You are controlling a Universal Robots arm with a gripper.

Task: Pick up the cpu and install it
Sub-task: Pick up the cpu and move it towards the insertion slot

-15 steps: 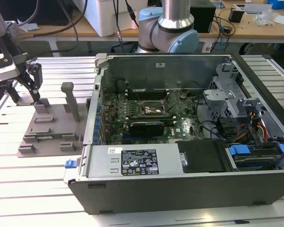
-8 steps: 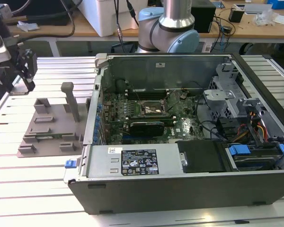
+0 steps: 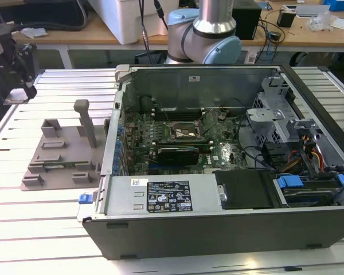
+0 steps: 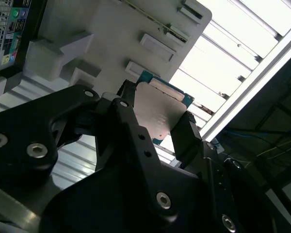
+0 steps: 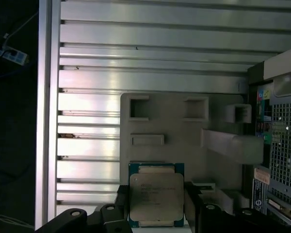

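The cpu is a flat square chip with a silver-grey top and a thin teal rim. It sits between the black fingers of my gripper, which is shut on its two opposite edges. In the second wrist view the cpu is tilted between the fingers, clear of the grey fixture block below it. In the exterior view my gripper hangs near the exterior view's left edge, above the slatted table. The open socket lies on the motherboard inside the case.
An open computer case lies on the slatted table, with a black block beside the socket, cables and drive bays at the exterior view's right. The grey fixture block with an upright post stands beside the case's left side.
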